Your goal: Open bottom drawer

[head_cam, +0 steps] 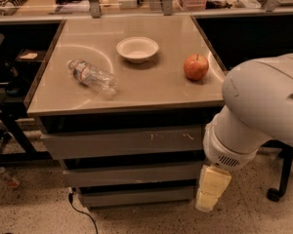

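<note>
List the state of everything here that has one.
bottom drawer: shut
middle drawer: shut
top drawer: shut
bottle: lying on its side
bowl: upright, empty
apple: upright, stem up
gripper: low, by the bottom drawer's right end
</note>
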{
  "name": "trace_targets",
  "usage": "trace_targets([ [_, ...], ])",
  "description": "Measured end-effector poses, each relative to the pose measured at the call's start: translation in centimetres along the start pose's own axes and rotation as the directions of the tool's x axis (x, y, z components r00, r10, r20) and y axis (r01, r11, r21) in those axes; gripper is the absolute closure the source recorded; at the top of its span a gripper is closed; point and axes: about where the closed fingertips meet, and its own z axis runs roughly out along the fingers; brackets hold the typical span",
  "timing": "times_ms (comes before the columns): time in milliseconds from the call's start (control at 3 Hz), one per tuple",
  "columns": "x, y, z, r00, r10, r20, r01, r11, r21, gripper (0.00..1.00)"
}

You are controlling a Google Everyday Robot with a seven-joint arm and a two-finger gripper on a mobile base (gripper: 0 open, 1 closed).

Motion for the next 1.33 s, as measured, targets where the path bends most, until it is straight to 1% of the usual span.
trace_targets([
  [333,-0.6,0.6,6.3,0.999,-0.009,-0.031,0.008,0.9995,-0.030,0.00],
  [667,-0.9,-0.1,14.0,0.998,0.040,-0.056,-0.043,0.9976,-0.054,0.00],
  [1000,-0.4,-0.4,20.1,0.990,0.114,-0.085,-0.122,0.9883,-0.092,0.00],
  [1333,-0.4,-0.4,20.2,0.990,0.114,-0.085,-0.122,0.9883,-0.092,0.00],
])
